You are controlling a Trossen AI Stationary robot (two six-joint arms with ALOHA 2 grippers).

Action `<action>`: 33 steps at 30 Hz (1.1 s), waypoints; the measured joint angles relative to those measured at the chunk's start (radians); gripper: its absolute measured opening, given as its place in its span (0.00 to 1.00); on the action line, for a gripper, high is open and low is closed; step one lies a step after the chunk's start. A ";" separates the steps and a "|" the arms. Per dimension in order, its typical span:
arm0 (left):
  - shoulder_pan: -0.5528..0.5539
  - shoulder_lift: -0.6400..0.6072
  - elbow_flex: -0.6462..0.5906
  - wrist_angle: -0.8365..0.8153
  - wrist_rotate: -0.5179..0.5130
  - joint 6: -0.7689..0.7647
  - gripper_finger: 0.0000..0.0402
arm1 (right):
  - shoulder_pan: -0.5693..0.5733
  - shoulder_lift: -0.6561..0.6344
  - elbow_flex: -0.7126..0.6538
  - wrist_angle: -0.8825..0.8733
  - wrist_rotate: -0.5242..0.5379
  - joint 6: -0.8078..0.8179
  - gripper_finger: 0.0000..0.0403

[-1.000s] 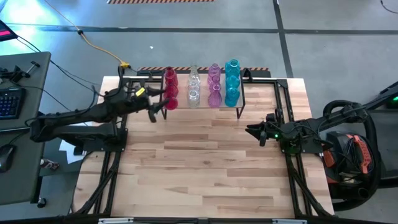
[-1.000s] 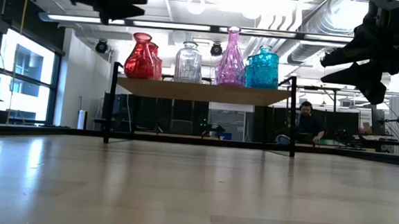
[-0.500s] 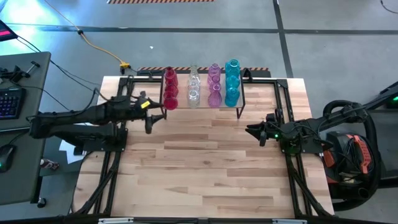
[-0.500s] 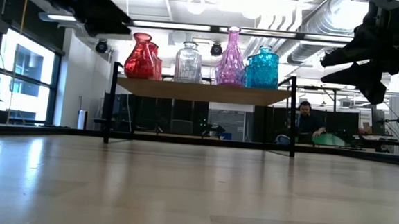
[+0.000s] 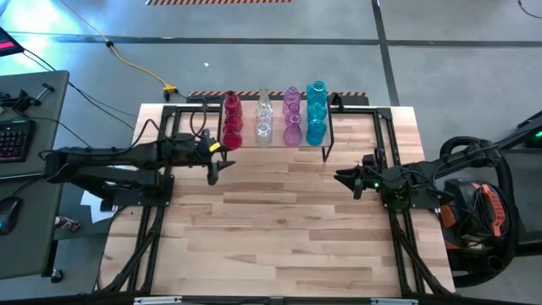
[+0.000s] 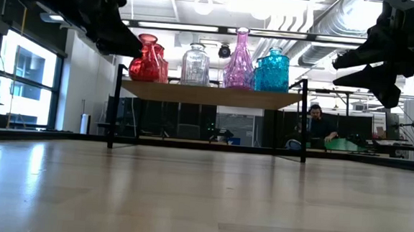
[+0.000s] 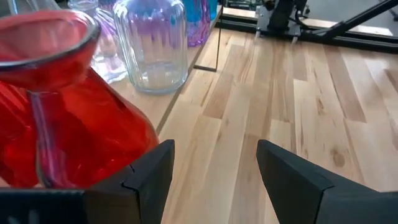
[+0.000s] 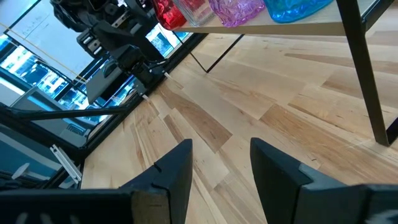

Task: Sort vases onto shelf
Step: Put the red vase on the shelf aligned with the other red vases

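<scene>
The vases stand on their bases on the shelf [image 5: 276, 144] in four colour rows: red [image 5: 230, 120], clear [image 5: 264, 119], pink-purple [image 5: 292, 119] and teal [image 5: 316, 114]. The low view shows them lined up on the shelf top [image 6: 208, 94]. My left gripper [image 5: 215, 163] hovers open off the shelf's near left corner, touching nothing. In its wrist view the nearest red vase [image 7: 68, 112] fills one side, beside a clear ribbed vase [image 7: 152, 46]. My right gripper [image 5: 345, 180] waits open above the table, right of the shelf.
The plank table [image 5: 279, 229] stretches bare in front of the shelf. Black frame rails run along the table's left [image 5: 148, 229] and right [image 5: 398, 237] sides. A desk with a keyboard [image 5: 13, 140] stands off to the left. A person [image 6: 320, 126] sits in the room behind.
My left gripper has drawn away from the red vases toward the table's near edge, come lower, then shifted slightly right. It stays open and holds nothing. The vases and my right arm have kept still.
</scene>
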 joint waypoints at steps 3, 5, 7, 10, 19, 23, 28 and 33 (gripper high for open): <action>0.000 0.024 0.000 0.010 0.000 0.000 0.55 | 0.000 0.000 0.000 0.000 0.000 0.000 0.35; 0.000 0.037 0.000 0.018 0.000 0.001 0.55 | 0.000 0.000 0.000 0.000 0.000 0.000 0.35; 0.002 0.048 0.000 0.029 0.000 0.002 0.55 | 0.000 0.000 0.000 0.000 0.000 0.000 0.35; 0.007 0.060 0.000 0.041 -0.002 0.003 0.55 | 0.000 0.000 0.000 0.000 0.000 0.000 0.35; 0.032 0.066 0.000 0.060 -0.001 0.028 0.55 | 0.000 0.000 0.000 0.000 0.000 0.000 0.35; 0.038 0.066 0.000 0.061 -0.003 0.029 0.55 | 0.000 0.000 0.000 0.000 0.000 0.000 0.35; 0.038 0.066 0.000 0.060 -0.005 0.039 0.55 | 0.000 0.000 0.000 0.000 0.000 0.000 0.35; 0.038 0.066 0.000 0.061 -0.004 0.024 0.55 | 0.000 0.000 0.000 0.000 0.000 0.000 0.35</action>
